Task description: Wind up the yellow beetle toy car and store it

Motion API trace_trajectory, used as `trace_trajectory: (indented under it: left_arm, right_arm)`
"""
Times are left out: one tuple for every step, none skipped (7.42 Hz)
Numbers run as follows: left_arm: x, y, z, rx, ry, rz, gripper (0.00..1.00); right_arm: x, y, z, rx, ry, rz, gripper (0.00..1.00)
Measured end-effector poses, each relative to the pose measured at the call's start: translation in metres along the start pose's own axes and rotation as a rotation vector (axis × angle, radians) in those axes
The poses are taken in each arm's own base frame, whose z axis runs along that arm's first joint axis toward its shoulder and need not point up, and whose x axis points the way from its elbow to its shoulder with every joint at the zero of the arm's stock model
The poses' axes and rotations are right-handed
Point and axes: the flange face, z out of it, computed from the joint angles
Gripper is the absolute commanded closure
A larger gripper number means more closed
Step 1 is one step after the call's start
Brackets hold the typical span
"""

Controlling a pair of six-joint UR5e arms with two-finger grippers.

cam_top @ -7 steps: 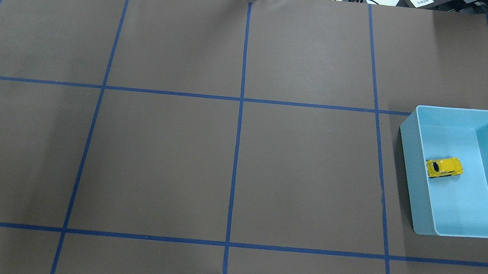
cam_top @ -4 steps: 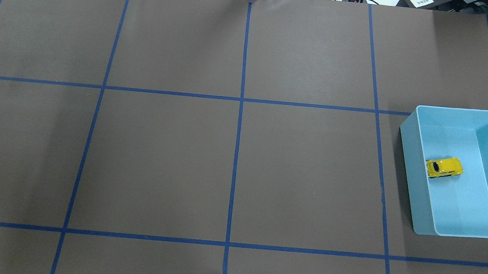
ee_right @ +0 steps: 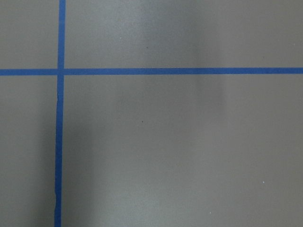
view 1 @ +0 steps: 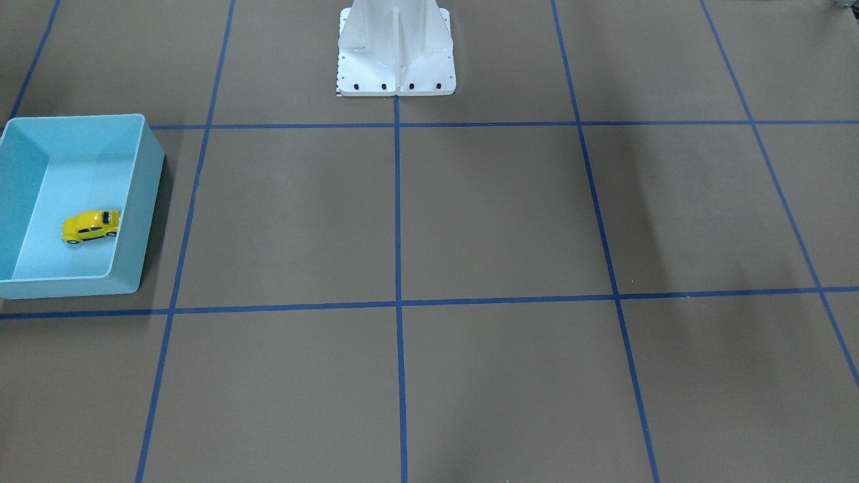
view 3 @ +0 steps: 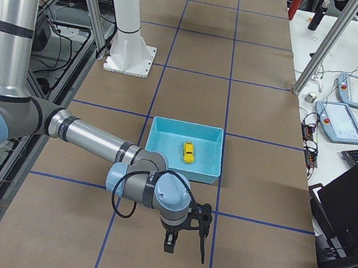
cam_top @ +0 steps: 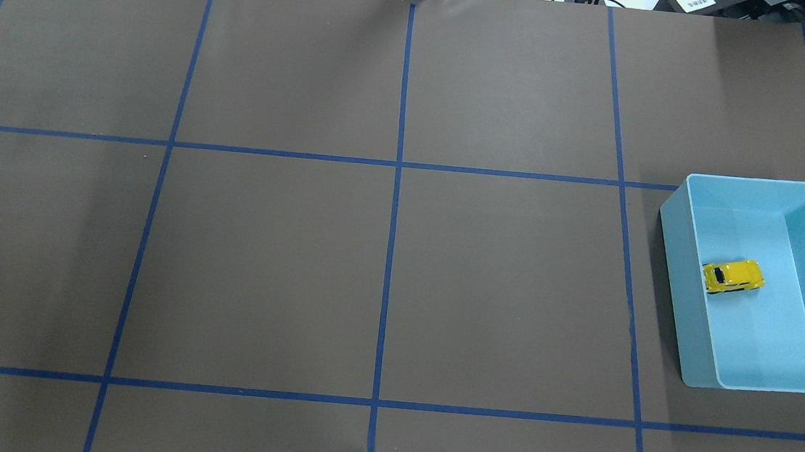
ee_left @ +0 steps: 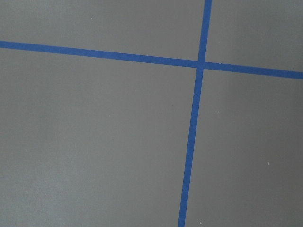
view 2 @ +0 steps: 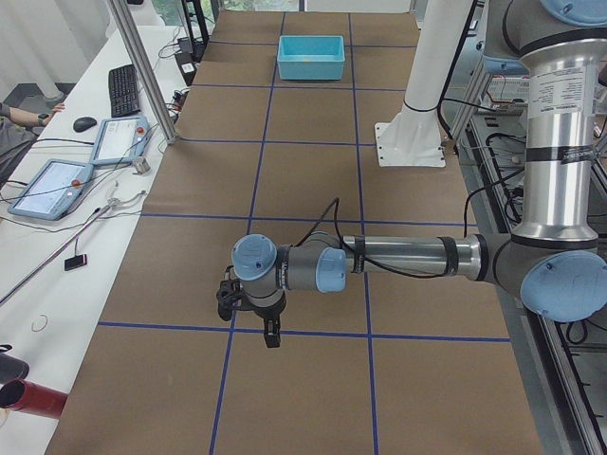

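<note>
Yellow beetle toy car [cam_top: 733, 276]: in light-blue bin [cam_top: 671, 279], long axis crosswise. Right gripper [view 3: 185, 249] nearer; left gripper [view 2: 248, 318] well apart. Whether either grip is closed: cannot tell.

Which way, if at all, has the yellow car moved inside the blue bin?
No. The yellow beetle toy car keeps its spot near the bin wall on the overhead view's left.

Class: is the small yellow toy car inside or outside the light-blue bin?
Inside. The glossy yellow beetle toy car rests on the floor of the light-blue rectangular bin, walls on every side.
</note>
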Motion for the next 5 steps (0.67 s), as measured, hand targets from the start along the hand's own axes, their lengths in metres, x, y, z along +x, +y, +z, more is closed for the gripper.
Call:
trace_trajectory:
  left_arm:
    - [-0.0002, 0.0001, 0.0000, 0.000, 0.000, 0.001, 0.00]
    - [-0.0006, 0.0004, 0.0000, 0.000, 0.000, 0.002, 0.00]
    - [-0.0010, 0.0008, 0.0000, 0.000, 0.000, 0.003, 0.00]
    - [-0.0013, 0.0011, 0.0002, 0.000, 0.000, 0.003, 0.00]
    - [-0.0014, 0.0012, 0.0003, -0.001, 0.000, 0.003, 0.00]
  right_arm:
    - [-0.0020, -0.0048, -0.0024, 0.005, 0.001, -0.005, 0.00]
    - [-0.0035, -0.0085, -0.0042, 0.008, 0.002, -0.010, 0.00]
    - [-0.0040, -0.0102, -0.0048, 0.009, 0.003, -0.012, 0.00]
    - [-0.0048, -0.0108, -0.0034, 0.006, 0.004, -0.018, 0.00]
    - [-0.0053, -0.0099, -0.0004, -0.002, 0.006, -0.022, 0.00]
